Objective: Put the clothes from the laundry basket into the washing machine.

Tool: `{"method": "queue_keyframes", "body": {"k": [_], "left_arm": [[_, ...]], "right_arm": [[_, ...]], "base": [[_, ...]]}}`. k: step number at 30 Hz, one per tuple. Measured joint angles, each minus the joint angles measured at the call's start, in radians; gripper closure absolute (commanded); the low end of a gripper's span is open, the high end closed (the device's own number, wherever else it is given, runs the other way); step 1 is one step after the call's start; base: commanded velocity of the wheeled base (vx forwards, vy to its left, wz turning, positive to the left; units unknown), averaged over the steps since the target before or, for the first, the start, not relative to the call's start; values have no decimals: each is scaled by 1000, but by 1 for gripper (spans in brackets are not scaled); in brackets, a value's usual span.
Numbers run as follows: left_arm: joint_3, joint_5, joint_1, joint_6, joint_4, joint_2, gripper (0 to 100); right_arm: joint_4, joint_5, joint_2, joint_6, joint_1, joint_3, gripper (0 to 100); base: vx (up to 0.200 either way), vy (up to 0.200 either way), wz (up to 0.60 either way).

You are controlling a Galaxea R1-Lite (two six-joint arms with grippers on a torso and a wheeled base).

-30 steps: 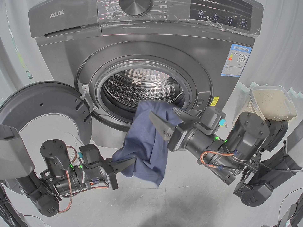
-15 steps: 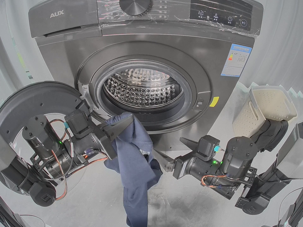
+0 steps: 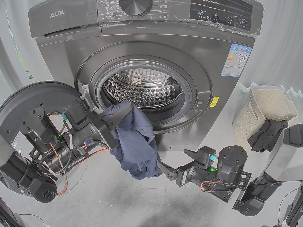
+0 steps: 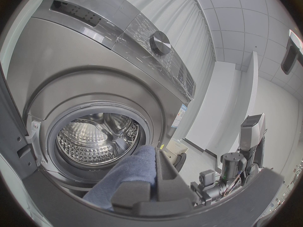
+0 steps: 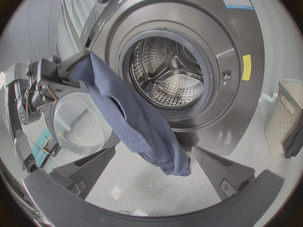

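Holding a blue garment (image 3: 139, 139) pinched in my left end effector (image 3: 122, 112), I keep it at the lower lip of the washing machine (image 3: 157, 44) opening, on my left side of it, with the cloth hanging down the machine's front toward the floor (image 3: 104, 202). My right end effector (image 3: 175, 161), fingers spread and gripping nothing, sits low in front of the machine, just beside the garment's bottom fold. The machine's door (image 3: 34, 95) stands swung wide on my left, and the steel drum (image 3: 142, 89) is exposed behind the cloth. To the machine's right stands the cream laundry basket (image 3: 271, 106), a dark garment (image 3: 266, 136) draped over its rim.
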Motion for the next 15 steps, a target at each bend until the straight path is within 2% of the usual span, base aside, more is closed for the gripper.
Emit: {"method": "queue_keyframes", "body": {"k": [9, 15], "left_arm": [[-34, 14, -1, -19, 0, 0, 100], [-54, 45, -4, -24, 0, 0, 100]], "right_arm": [[-1, 1, 75, -5, 5, -10, 0], [-8, 4, 143, -16, 15, -42, 0]], "base": [[0, 0, 0], [0, 0, 0]]}}
